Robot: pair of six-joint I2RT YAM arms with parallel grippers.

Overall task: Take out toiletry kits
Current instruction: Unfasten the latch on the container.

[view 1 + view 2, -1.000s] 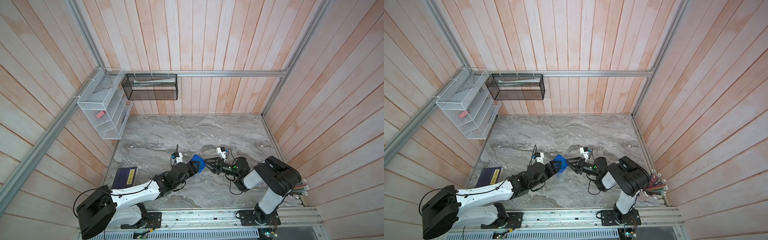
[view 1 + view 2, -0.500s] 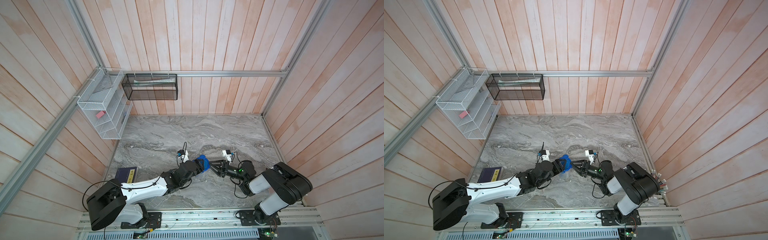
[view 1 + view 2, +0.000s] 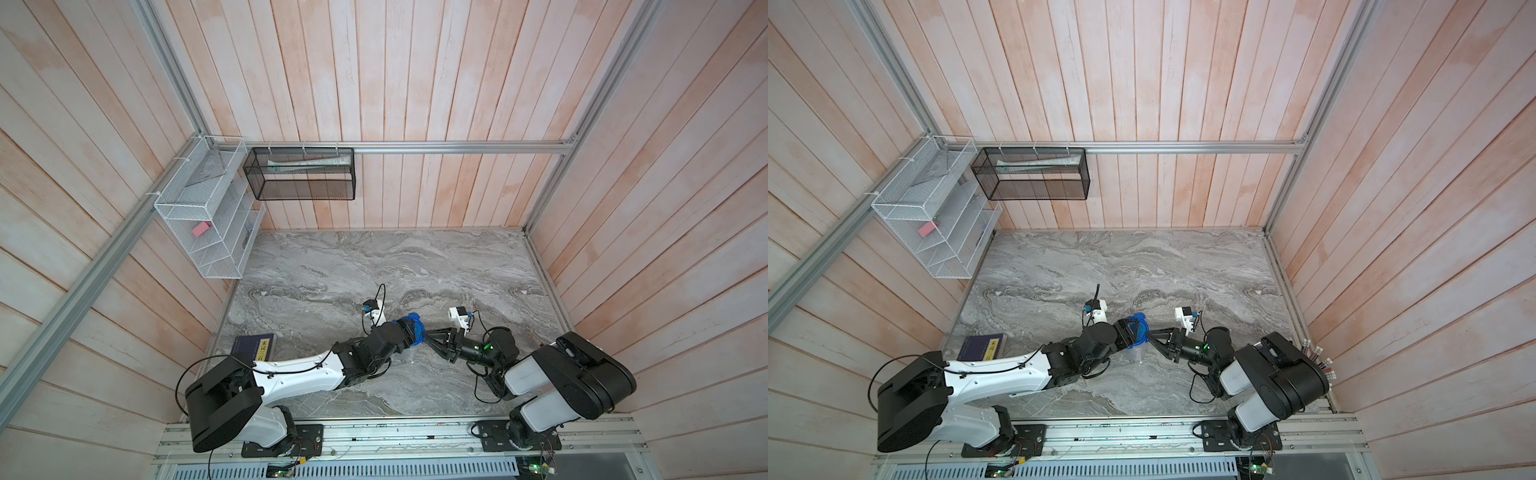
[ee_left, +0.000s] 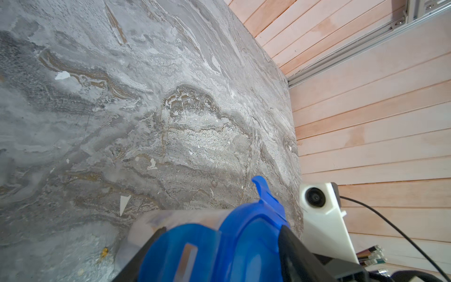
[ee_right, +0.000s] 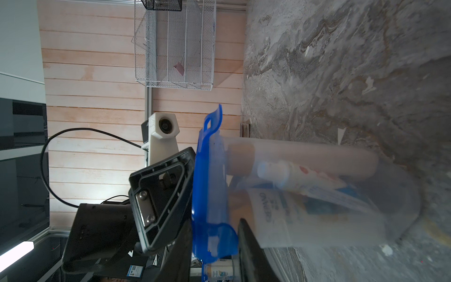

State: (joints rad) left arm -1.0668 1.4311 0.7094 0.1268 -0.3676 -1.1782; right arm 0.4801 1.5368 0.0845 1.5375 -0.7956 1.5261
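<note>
Toiletry kits (image 5: pixel 292 175): white bottles and a tube, upright inside the clear plastic jar (image 5: pixel 317 207), mid-front of the grey marble table (image 3: pixel 374 266).
Left gripper (image 4: pixel 224 239): jaws clamp the blue clip lid (image 3: pixel 411 330) from the left.
Right gripper (image 3: pixel 428 338): jaws straddle the lid's edge from the right; whether they grip cannot be told.
Key relation: the kits sit beneath both jaws, under the lid.

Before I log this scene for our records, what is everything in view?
jar: one, clear with blue clip lid, on the table between the arms
toiletry kits: several pieces, white and amber, inside the jar
book: one, dark blue with yellow label, table's left edge
rack: one, white mesh, left wall, holding a pink piece
basket: one, black mesh, back wall
table: one, grey marble
left end effector: one, black, gripping the jar's lid
right end effector: one, black, beside the lid
</note>
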